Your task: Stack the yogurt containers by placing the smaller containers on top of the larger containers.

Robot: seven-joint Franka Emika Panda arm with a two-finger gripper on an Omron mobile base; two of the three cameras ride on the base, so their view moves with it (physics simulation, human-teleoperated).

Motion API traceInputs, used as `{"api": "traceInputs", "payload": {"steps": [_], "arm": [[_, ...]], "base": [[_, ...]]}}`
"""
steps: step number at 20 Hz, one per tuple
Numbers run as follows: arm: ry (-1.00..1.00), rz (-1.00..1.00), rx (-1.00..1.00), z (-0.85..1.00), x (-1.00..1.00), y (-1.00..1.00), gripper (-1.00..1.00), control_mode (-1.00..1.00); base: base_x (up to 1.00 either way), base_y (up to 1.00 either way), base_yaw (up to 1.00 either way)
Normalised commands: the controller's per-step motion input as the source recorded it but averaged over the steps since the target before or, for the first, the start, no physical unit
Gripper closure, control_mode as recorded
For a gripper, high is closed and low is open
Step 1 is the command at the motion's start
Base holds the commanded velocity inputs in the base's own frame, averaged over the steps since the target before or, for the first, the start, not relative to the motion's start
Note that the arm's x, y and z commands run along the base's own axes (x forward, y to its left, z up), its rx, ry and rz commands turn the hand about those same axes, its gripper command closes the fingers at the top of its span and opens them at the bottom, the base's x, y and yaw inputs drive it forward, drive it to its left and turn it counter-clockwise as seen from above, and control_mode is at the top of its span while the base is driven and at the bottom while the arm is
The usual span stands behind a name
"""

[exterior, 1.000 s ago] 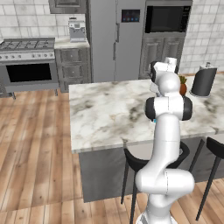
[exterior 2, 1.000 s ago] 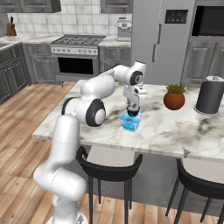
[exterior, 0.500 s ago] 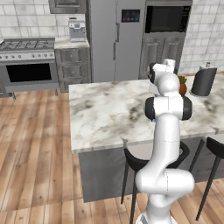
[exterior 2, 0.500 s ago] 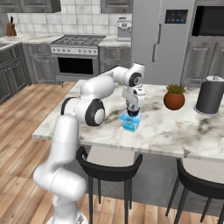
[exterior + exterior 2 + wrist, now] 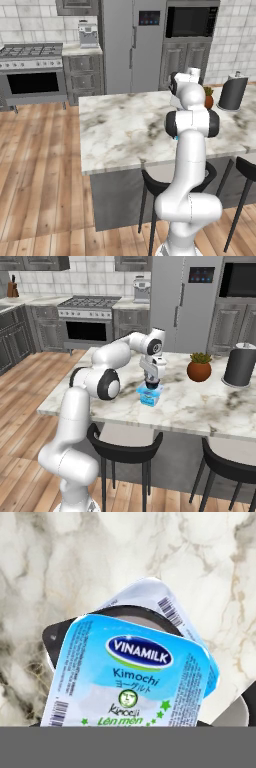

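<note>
The arm reaches across the marble counter [image 5: 210, 406], wrist turned straight down, its gripper [image 5: 152, 383] clenched on a small yogurt cup [image 5: 132, 672] directly above the blue tub [image 5: 150, 395] near the counter's front.

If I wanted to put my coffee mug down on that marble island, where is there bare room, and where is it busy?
The broad marble counter left of the bright blue tub is bare, as is the front strip between the tub and the dark grey cylinder. It is crowded at the tub itself, where the gripper hangs, and near the plant pot.
</note>
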Motion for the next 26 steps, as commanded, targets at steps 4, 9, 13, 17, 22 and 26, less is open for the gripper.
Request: {"api": "traceInputs", "payload": {"steps": [4,9,13,17,22,26], "arm": [[0.00,0.00,0.00,-0.09,0.00,0.00,1.00,-1.00],[0.00,0.00,0.00,-0.02,0.00,0.01,1.00,-1.00],[0.00,0.00,0.00,0.00,0.00,0.05,-1.00,-1.00],[0.00,0.00,0.00,0.00,-0.09,0.00,-1.00,-1.00],[0.00,0.00,0.00,0.00,-0.14,0.00,-1.00,-1.00],[0.00,0.00,0.00,0.00,-0.38,0.01,-1.00,-1.00]], "base": [[0.00,0.00,0.00],[0.00,0.00,0.00],[0.00,0.00,0.00],[0.00,0.00,0.00],[0.00,0.00,0.00],[0.00,0.00,0.00]]}}
